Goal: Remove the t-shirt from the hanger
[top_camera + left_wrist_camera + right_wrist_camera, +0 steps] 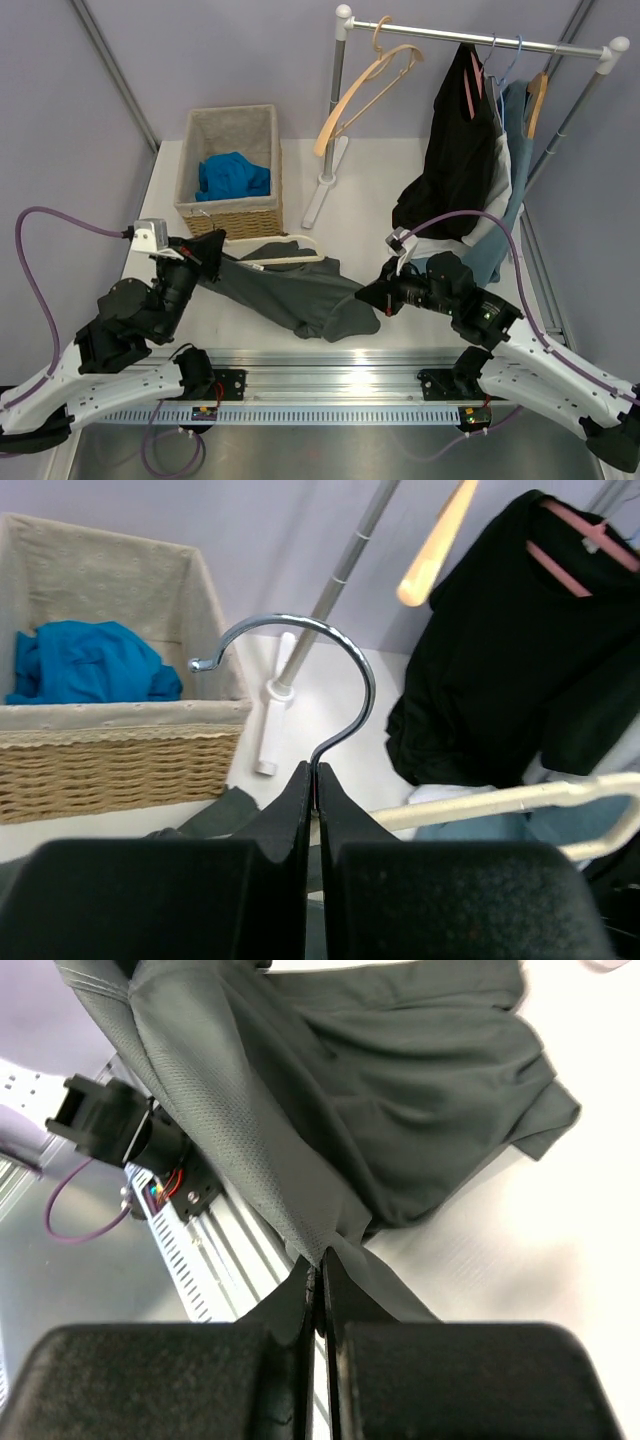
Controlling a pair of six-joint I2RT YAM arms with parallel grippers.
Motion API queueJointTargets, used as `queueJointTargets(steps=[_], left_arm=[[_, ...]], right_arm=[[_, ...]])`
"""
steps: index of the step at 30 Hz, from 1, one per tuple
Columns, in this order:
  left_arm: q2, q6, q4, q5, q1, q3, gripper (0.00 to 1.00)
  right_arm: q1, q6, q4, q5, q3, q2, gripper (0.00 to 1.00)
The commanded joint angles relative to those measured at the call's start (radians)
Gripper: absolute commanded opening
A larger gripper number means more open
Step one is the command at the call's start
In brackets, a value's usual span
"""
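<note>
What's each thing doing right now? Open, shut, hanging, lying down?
Left gripper, shut on the hanger hook.
Right gripper, shut on the grey t-shirt.
Grey t-shirt, held up off the table.
Basket, open, blue cloth inside.
Black shirt, hanging on the rail.
Wooden hanger, hanging empty.

At the lower centre of the left wrist view, the neck of the cream wooden hanger with a chrome hook (480,804) vanishes between the pressed fingers of the left hand (312,778), and its bar runs off the right edge. From above, the dark grey t-shirt (300,290) is beneath it.
</note>
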Motion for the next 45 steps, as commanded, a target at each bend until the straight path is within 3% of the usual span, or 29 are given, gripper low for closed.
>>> queueJointTargets(steps=[1,9,16,25,30,37,45], left_arm=[[0.024,-0.052,0.098,0.091,0.005,0.054,0.0],[0.109,-0.184,0.27,0.46,0.005,0.042,0.0],[0.16,-0.297,0.339,0.618,0.005,0.061,0.0],[0.166,-0.51,0.447,0.85,0.005,0.038,0.0],[0.186,-0.632,0.551,0.988,0.007,0.004,0.0],[0.165,-0.678,0.568,1.02,0.007,-0.015,0.0],[0.171,-0.722,0.663,1.132,0.007,-0.019,0.0]], right_arm=[[0.003,0.015,0.055,-0.066,0.011,0.019,0.0],[0.005,0.044,0.127,-0.035,0.123,0.163,0.0],[0.005,0.016,0.074,0.115,0.247,0.301,0.0],[0.002,0.018,0.057,0.291,0.261,0.441,0.0],[-0.04,0.013,0.029,0.301,0.318,0.556,0.0],[-0.178,0.021,0.009,0.234,0.366,0.672,0.0],[-0.199,-0.002,0.009,0.215,0.379,0.757,0.0]])
